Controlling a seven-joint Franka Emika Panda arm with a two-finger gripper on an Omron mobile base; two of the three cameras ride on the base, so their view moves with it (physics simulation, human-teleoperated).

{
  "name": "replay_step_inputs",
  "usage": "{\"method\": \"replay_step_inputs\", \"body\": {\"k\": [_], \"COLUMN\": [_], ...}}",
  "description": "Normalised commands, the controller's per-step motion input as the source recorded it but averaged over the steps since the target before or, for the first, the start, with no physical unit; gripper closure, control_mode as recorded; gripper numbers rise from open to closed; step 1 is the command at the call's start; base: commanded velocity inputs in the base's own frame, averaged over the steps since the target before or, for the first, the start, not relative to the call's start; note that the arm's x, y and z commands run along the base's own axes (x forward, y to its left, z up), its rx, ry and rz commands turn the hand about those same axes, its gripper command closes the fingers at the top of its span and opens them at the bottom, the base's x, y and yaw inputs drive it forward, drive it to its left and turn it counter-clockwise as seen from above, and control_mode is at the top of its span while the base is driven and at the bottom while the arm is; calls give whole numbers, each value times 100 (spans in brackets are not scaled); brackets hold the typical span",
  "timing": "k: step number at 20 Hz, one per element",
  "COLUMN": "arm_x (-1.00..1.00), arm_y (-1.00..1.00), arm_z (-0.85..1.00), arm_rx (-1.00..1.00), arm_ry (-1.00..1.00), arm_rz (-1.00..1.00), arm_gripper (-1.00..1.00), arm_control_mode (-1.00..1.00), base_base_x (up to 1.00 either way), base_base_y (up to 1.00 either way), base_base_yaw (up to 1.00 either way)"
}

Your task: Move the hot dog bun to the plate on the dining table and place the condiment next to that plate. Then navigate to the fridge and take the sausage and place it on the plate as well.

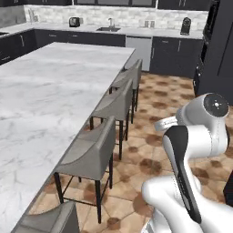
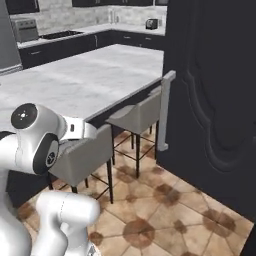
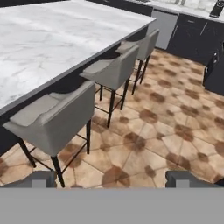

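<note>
One long dining table (image 1: 50,86) runs along your left in the left base view, its white marble top bare in the stretch you can see, and grey padded stools (image 1: 93,157) line its near edge over the brown tiled floor (image 3: 166,118). Across the room you have dark cabinets (image 1: 175,54) with a sink (image 1: 108,29) on the back counter. Your gripper (image 3: 113,178) points down at the floor beside the stools, its fingertips (image 3: 43,178) spread wide with nothing between them.

Grey stools (image 1: 93,157) in row, brown tile floor (image 3: 175,118), dark cabinets (image 1: 175,54), sink (image 1: 108,29) at back
</note>
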Motion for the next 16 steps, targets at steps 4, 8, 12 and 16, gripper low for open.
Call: {"method": "replay_step_inputs", "body": {"k": [4,8,12,16], "arm_x": [0,0,0,0], "arm_y": [0,0,0,0], "arm_z": [0,0,0,0], "arm_rx": [0,0,0,0], "arm_ry": [0,0,0,0], "arm_rz": [0,0,0,0], "arm_gripper": [-100,-100,-100,-100], "arm_control_mode": [100,100,100,100], "base_base_x": [80,58,81,85], "base_base_y": [0,20,14,9], "base_base_yaw": [-33,-23,-19,-19]}}
